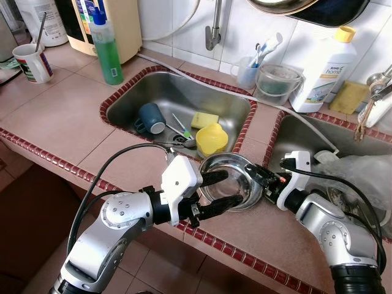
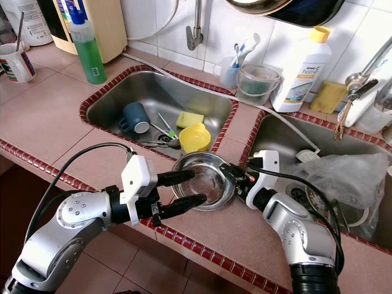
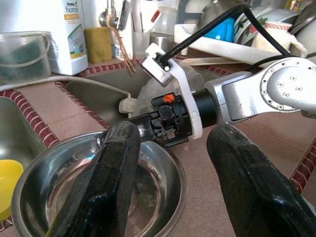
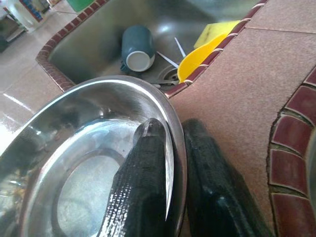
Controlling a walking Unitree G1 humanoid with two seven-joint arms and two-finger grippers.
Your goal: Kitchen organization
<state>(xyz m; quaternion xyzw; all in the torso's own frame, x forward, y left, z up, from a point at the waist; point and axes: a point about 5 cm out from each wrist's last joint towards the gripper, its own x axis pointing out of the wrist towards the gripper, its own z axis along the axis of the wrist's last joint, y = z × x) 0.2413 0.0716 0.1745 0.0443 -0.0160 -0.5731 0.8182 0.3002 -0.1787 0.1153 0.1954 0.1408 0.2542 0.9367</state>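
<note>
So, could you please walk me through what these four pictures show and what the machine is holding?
It is a humanoid robot with two silver arms, each ending in two black fingers. The two wide pictures come from the cameras on its head, looking down at a tiled kitchen counter with two sinks. The other two come from a camera on each wrist, looking along that arm's fingers.

On the counter's edge sits a steel bowl. The right gripper pinches its rim, one finger inside and one outside, as the right wrist view shows. The left gripper is open, its jaws spread at the bowl's other side.

In the left sink lie a blue mug, a yellow sponge and a yellow cup. A green bottle stands behind.
</note>
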